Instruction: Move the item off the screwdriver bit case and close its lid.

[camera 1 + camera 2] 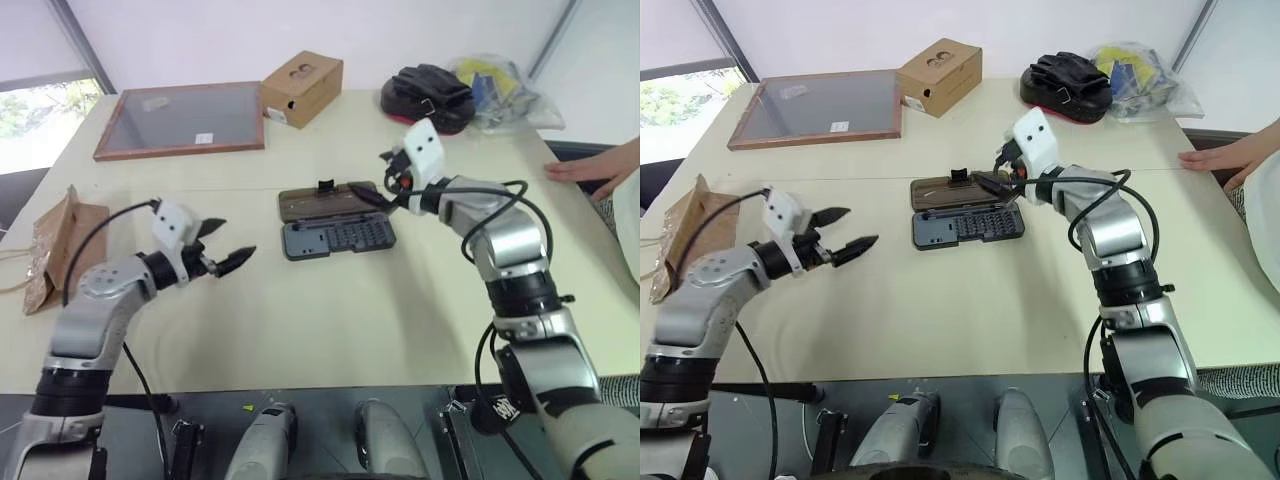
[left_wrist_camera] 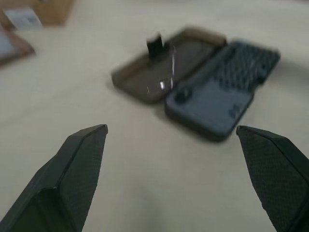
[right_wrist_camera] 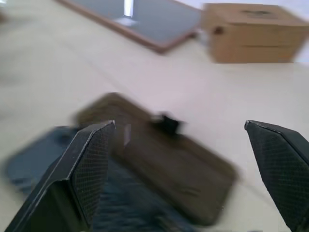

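Note:
The screwdriver bit case (image 1: 338,238) lies open in the middle of the table, its rows of bits showing. Its lid (image 1: 325,204) is folded flat on the far side, brownish inside, with a small black latch tab (image 1: 325,186) on its far edge. The item, a crumpled brown paper bag (image 1: 62,245), rests at the table's far left edge, apart from the case. My left gripper (image 1: 228,243) hovers open to the left of the case, pointing at it. My right gripper (image 1: 378,178) is open above the lid's right end; the lid (image 3: 159,164) shows below its fingers.
At the back of the table are a wooden-framed board (image 1: 185,120), a cardboard box with a two-ring logo (image 1: 302,87), a black-and-red pouch (image 1: 430,95) and a clear plastic bag (image 1: 495,90). A person's hand (image 1: 590,170) rests on the right edge.

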